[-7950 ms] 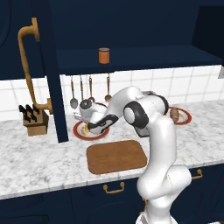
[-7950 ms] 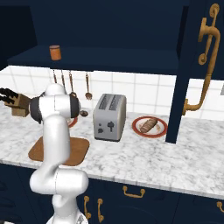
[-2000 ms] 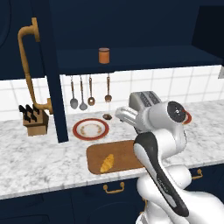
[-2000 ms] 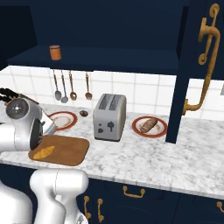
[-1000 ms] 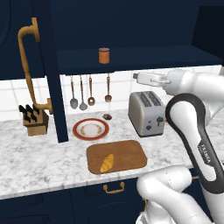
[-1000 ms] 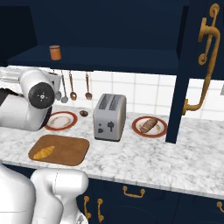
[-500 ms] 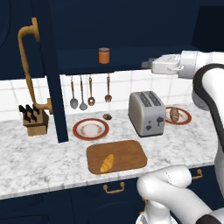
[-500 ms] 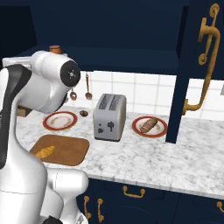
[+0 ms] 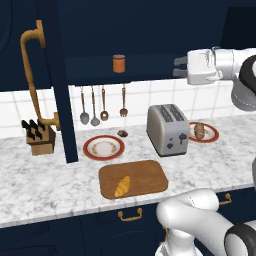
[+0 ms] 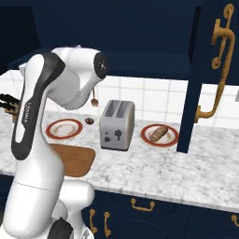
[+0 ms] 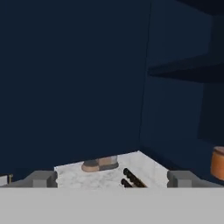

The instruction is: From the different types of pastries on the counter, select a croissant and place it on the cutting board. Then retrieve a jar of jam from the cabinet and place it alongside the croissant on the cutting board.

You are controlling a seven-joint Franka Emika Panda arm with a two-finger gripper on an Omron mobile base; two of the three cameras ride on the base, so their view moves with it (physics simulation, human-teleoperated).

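The golden croissant (image 9: 122, 186) lies on the wooden cutting board (image 9: 145, 175) at the counter's front; the board's edge (image 10: 74, 161) also shows beside my arm. On the open navy cabinet's shelf stands the orange-brown jar of jam (image 9: 118, 63), which sits at the right edge of the hand view (image 11: 218, 162). My gripper (image 9: 177, 67) hangs at shelf height, right of the jar and well apart from it, pointing left. It is open and holds nothing, with its fingertips (image 11: 41, 178) wide apart. A long brown pastry (image 9: 199, 130) rests on a plate, and a tiny dark lump (image 9: 122, 133) lies on the counter (image 9: 50, 185).
A silver toaster (image 9: 167, 129) stands right of the board. An empty red-rimmed plate (image 9: 103, 147) and a knife block (image 9: 40, 137) sit to the left, under hanging utensils (image 9: 103, 102). The open cabinet door (image 9: 59, 80) with its brass handle (image 9: 31, 75) stands out at the left.
The croissant went from my gripper onto the cutting board. My arm then lifted off the board, swung right and up, and the gripper now points left at shelf height.
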